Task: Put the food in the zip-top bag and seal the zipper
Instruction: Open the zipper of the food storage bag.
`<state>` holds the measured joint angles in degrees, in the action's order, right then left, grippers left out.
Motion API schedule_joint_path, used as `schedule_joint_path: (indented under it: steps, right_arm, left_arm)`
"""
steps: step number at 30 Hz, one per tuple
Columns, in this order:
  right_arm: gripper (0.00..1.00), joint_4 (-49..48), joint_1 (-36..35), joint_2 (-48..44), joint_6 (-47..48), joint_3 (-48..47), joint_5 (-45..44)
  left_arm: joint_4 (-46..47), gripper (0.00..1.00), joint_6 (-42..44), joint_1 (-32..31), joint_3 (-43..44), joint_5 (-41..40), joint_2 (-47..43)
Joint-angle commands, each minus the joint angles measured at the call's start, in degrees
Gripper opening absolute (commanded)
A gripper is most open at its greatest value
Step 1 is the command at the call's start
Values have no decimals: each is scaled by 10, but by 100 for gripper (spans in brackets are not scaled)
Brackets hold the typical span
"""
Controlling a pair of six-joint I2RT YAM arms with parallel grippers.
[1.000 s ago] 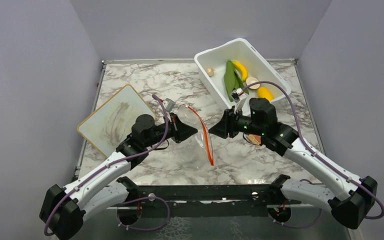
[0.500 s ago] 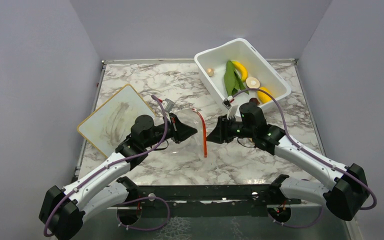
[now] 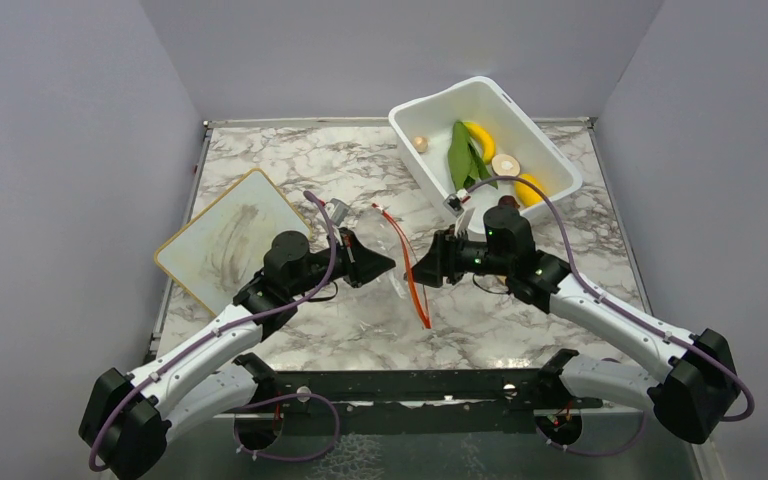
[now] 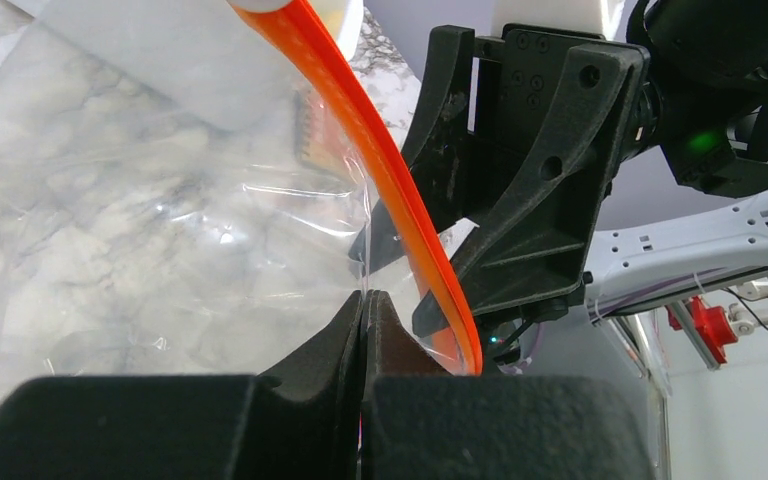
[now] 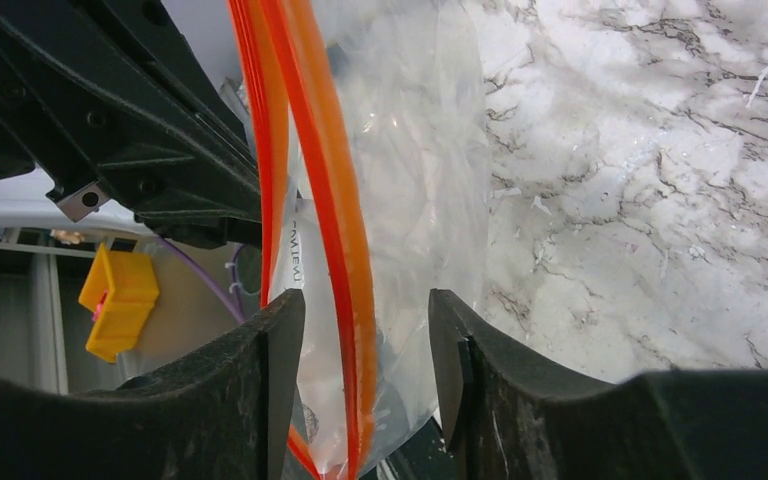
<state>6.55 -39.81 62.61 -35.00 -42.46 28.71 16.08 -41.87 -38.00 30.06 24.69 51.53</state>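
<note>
Left gripper (image 4: pixel 363 305): pinching zip-top bag (image 4: pixel 160 230) edge.
Right gripper (image 5: pixel 365 315): spread astride zipper (image 5: pixel 332 190).
White tub (image 3: pixel 412 132): one o'clock, apart.

Place: a robot lab test cell, not a home or a shop.
Enclosure: plain pale-grey walls (image 3: pixel 60 150) box the scene in at the left, back and right of the overhead view.
Work surface: a marble-patterned tabletop (image 3: pixel 290 160) fills the middle.
Machines: a white-and-black left arm (image 3: pixel 195 350) and right arm (image 3: pixel 620 320) stand at a black rail (image 3: pixel 410 385) along the bottom edge.
Wiring: purple cables (image 3: pixel 508 178) loop openly along the arms.
Fittings: a yellow block (image 5: pixel 120 300) at the lower left of the right wrist view, and a red part (image 4: pixel 705 325) at the lower right of the left wrist view.
</note>
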Motion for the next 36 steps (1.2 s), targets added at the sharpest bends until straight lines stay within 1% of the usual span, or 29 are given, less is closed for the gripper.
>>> schedule_joint_path:
  steps: [1, 4, 6, 9, 10, 11, 13, 14, 19, 24, 26, 29, 30, 36]
  right_arm:
    - [52, -32, -4, 1, -1, 2, 24]
    - [53, -35, -4, -1, -1, 5, 18]
    - [47, -22, -4, -1, 3, 4, -1]
    - [31, 15, -4, -4, 8, 1, -57]
    - [23, 26, -4, -7, 10, 3, -78]
    - [17, 30, -4, -11, 12, 5, -92]
    - [5, 40, -4, -20, 17, 5, -108]
    - [1, 43, -4, -27, 19, 5, -112]
    - [1, 50, -4, -74, 45, -6, -118]
    - [1, 96, -4, -104, 69, -46, -156]
    - [1, 109, -4, -107, 75, -63, -160]
    - [1, 116, -4, -105, 75, -75, -156]
    - [1, 114, -4, -102, 71, -76, -153]
    - [1, 97, -4, -61, 34, -61, -138]
  left_arm:
    - [23, 0, -6, -2, -10, 10, -6]
    - [25, 0, -9, -2, -13, 15, -8]
    - [28, 0, -13, -3, -14, 19, -10]
    - [28, 0, -13, -3, -19, 25, -19]
    - [28, 0, -14, -3, -21, 26, -23]
    - [28, 0, -14, -3, -23, 24, -28]
    - [28, 0, -18, -3, -26, 24, -36]
    - [28, 0, -19, -3, -27, 24, -40]
    - [22, 0, -26, -3, -37, 14, -56]
    - [-20, 0, -17, -3, -47, -19, -56]
    - [-32, 15, -18, -3, -43, -21, -53]
    - [-49, 45, -15, -2, -28, -25, -48]
    - [-60, 51, -12, -2, -19, -26, -47]
    - [-149, 73, -15, -2, 76, -3, -30]
